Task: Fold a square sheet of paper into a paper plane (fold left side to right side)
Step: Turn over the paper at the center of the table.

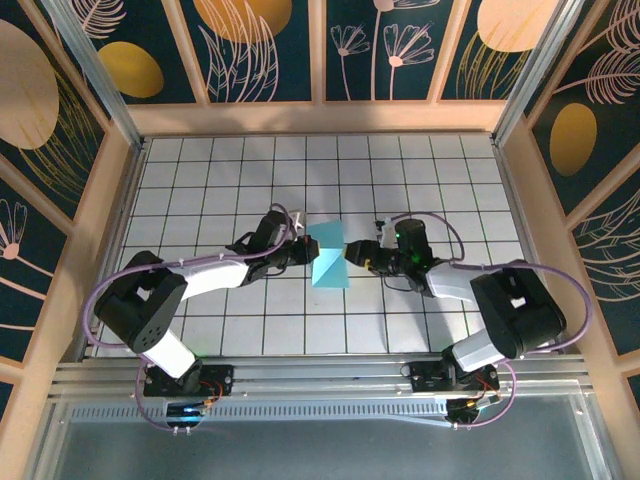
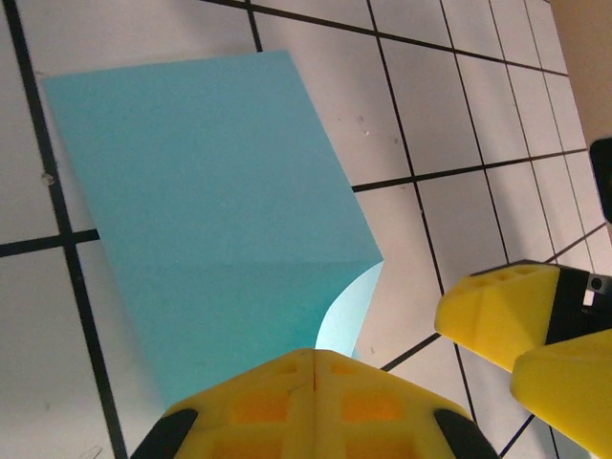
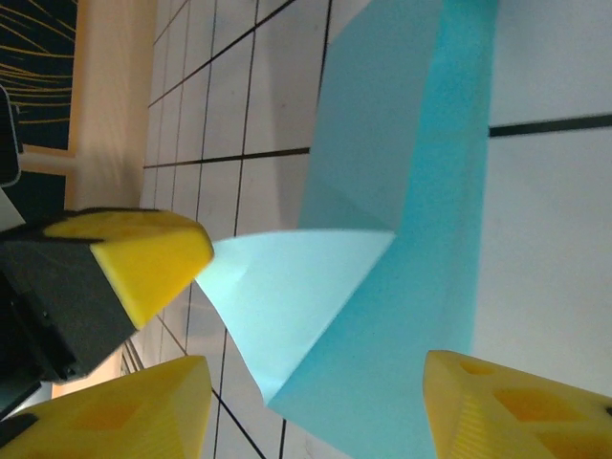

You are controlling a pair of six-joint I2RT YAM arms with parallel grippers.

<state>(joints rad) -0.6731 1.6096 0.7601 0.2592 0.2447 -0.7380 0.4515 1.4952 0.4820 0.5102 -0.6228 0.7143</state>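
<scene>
The square sheet of paper [image 1: 330, 265] lies on the white, black-gridded desk [image 1: 200, 180] near its middle, plain light teal. Most of it rests flat. The corner on its left side is lifted off the surface and curls over, showing a paler underside [image 3: 287, 287].

The left gripper [image 1: 308, 243] sits at the sheet's left edge, touching it. In the left wrist view its yellow fingers [image 2: 258, 402] are pressed together with no gap, and the raised corner runs straight into the seam between them, so this gripper is clenched on the sheet. The right wrist view agrees: the pale flap tapers to the tip of the left gripper's finger [image 3: 143, 253].

The right gripper [image 1: 362, 254] is just beside the sheet's right edge, facing the left one across the sheet. Its two yellow fingers [image 3: 507, 406] stand well apart, released, with the sheet's near edge lying between them in that view. Whether either finger touches the sheet is hard to judge from this angle; it seems to hover close without gripping
</scene>
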